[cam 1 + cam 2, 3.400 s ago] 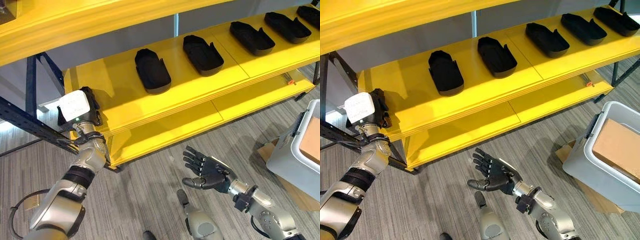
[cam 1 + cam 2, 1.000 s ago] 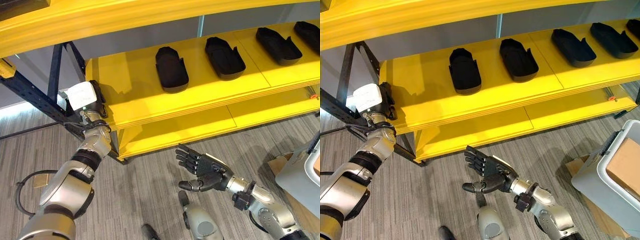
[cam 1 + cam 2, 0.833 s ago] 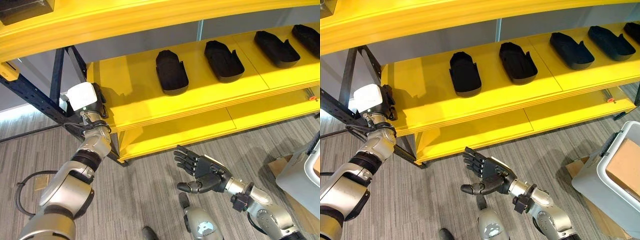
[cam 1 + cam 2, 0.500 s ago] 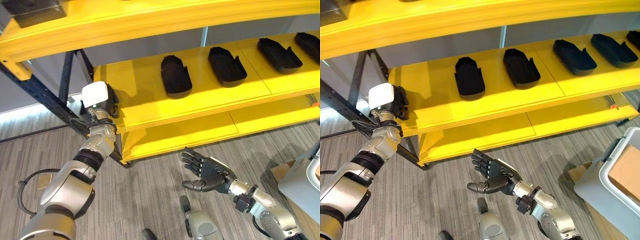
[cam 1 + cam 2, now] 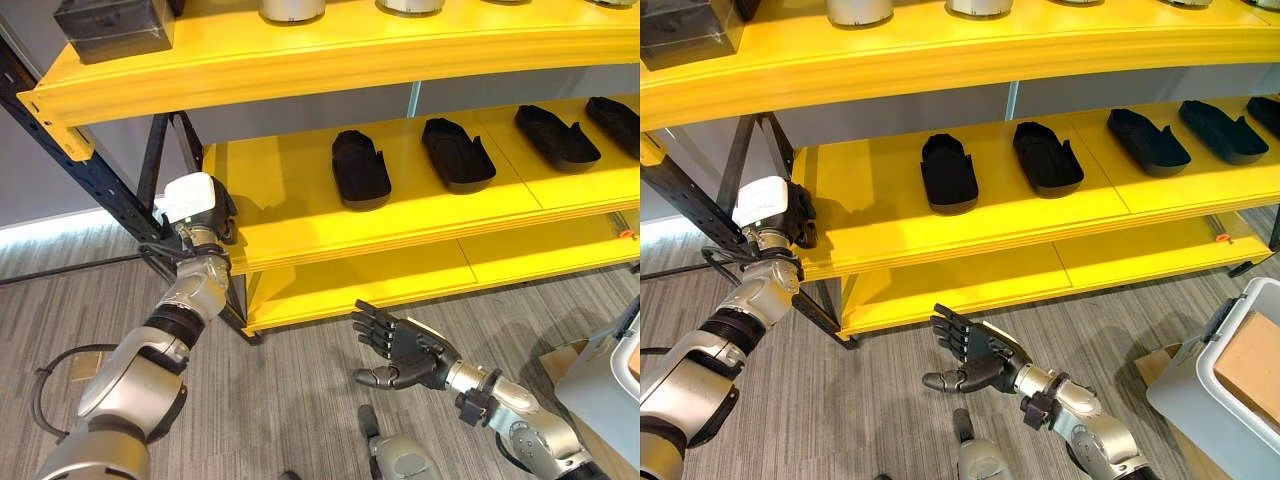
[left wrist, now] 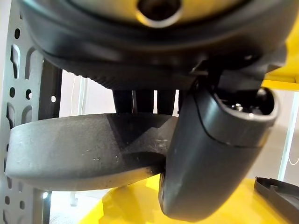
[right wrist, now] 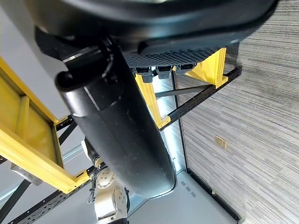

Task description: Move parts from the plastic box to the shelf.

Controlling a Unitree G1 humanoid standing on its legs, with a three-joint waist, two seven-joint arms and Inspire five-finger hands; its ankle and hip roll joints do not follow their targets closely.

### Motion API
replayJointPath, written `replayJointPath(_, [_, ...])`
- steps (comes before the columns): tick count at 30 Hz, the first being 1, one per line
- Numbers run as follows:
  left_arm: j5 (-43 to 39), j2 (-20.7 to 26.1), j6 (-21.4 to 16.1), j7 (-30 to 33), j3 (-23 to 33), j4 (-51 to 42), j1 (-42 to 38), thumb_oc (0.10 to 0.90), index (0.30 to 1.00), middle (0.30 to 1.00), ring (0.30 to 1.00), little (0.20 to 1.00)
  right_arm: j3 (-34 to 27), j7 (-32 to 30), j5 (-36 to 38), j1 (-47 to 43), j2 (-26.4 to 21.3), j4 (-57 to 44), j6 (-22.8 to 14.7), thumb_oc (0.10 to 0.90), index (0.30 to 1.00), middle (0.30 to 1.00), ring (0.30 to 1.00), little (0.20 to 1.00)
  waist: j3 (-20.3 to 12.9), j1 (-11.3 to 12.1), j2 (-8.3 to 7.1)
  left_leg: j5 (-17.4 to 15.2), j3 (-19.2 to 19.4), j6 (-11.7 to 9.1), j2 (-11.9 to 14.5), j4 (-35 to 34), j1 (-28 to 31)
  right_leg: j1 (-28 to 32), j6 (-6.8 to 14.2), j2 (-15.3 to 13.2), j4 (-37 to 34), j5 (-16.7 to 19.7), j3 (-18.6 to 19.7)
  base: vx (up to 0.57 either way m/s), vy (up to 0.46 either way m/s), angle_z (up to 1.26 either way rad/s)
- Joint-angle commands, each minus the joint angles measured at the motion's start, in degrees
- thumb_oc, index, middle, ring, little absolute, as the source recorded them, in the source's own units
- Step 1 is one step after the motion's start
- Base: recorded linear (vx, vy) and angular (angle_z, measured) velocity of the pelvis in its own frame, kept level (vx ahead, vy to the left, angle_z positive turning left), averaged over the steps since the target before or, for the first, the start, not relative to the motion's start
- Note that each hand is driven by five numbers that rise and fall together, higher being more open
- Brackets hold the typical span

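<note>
While the left hand (image 5: 200, 205) sits at the shelf's (image 5: 300, 215) left end, the right hand (image 5: 975, 362) hangs spread and empty above the floor. Closer in, the left hand's thumb (image 6: 210, 154) pinches a dark part (image 6: 84, 149) that looks stiff and light, best gripped by its rim.

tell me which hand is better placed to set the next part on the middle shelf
Left, most likely: the left hand already grips a black part at the middle shelf end. The right hand hangs open and empty above the floor.

Bright, even light; edges bowing.
I am seeing the shelf (image 5: 330, 60) curving at its top edge, parts (image 5: 948, 172) casting soft shadows, and the left hand (image 6: 205, 158) blurring close up.
</note>
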Motion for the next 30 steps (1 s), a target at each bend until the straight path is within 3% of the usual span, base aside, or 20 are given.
replayJointPath(1, [3.94,5.21,-2.26,4.36,1.24,-1.47,-5.99,0.4,0.3,0.3,0.3,0.3,-0.89,1.64,1.17,-2.14,0.34,-3.01,-3.9,0.9,1.0,1.0,1.0,1.0,-4.56,-0.12,0.51,-0.99,-2.06,0.61,1.51,1.37,-1.73,3.14,6.5,-2.83,5.42,-9.65,5.75,0.0,0.0,0.0])
replayJointPath(16, [3.48,2.16,0.5,3.67,-0.76,-1.12,-7.67,0.4,0.3,0.3,0.3,0.3,0.19,3.23,0.76,-2.52,-0.37,-2.45,-3.45,0.9,1.0,1.0,1.0,1.0,-2.77,-1.57,1.12,-1.58,-2.55,0.36,2.48,4.71,-4.02,0.32,5.34,-1.66,10.81,-12.49,6.43,0.01,-0.047,-0.01])
replayJointPath(22, [4.09,0.09,-0.03,5.04,-1.09,1.35,-8.42,0.4,0.3,0.3,0.3,0.3,0.15,3.8,0.15,-2.11,-0.74,-2.68,-3.16,0.9,1.0,1.0,1.0,1.0,-1.56,-2.51,1.09,-1.76,-3.55,0.16,3.4,6.96,-5.49,-1.64,4.51,-1.1,14.75,-14.48,6.54,-0.01,-0.09,-0.04])
replayJointPath(28, [3.22,2.29,0.35,7.6,-1.04,1.44,-9.71,0.4,0.3,0.3,0.3,0.3,0.28,6.38,-1.07,-2.74,-1.26,-1.16,-3.26,0.9,1.0,1.0,1.0,1.0,0.31,-2.98,1.12,-3.18,-4.85,0.45,4.52,13.85,-7.15,-5.57,2.64,-0.72,22.41,-17.9,5.69,-0.03,-0.122,-0.05])
replayJointPath(30, [3.4,2.71,-0.13,6.98,-0.77,1.07,-9.86,0.4,0.3,0.3,0.3,0.3,-0.5,7.17,-1.5,-1.13,-1.26,-1.69,-3.23,0.9,1.0,1.0,1.0,1.0,0.91,-3.43,0.37,-0.96,-4.34,-0.68,6.2,22.36,-10.19,-4.58,1.48,-0.58,24.02,-19.98,4.16,0.07,-0.188,0.07])
